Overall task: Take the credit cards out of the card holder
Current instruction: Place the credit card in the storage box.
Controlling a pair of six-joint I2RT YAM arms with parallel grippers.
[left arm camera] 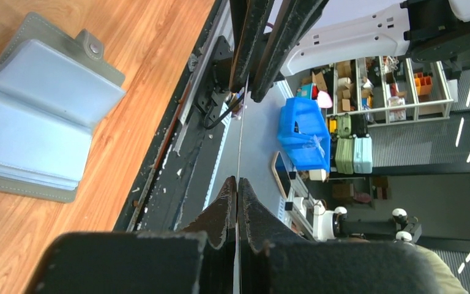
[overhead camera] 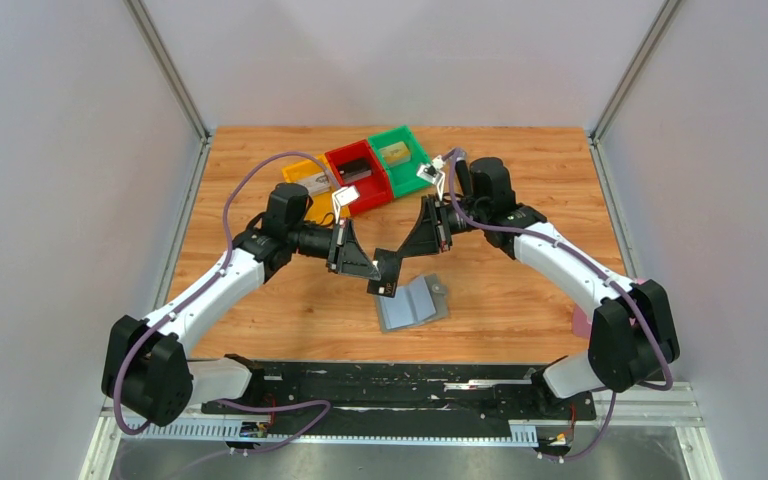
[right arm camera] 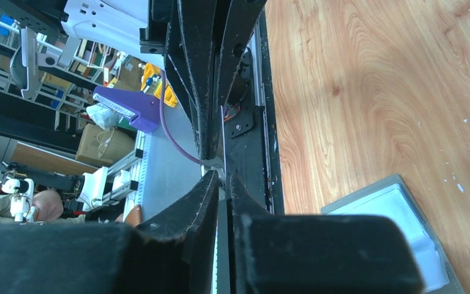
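We see both arms angled inward, tips meeting mid-air. L gripper (left arm camera: 237,184) & R gripper (right arm camera: 221,179) both pinch one credit card (left arm camera: 240,135). Card holder (overhead camera: 412,303) lies open on table (overhead camera: 290,310), just beneath.

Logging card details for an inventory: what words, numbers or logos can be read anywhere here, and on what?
No text is legible.
credit card: black face showing, marks too small.
card holder: plain panels, no print.
Contents of the green bin, red bin and yellow bin: too small.
Background shelf boxes: blurred.
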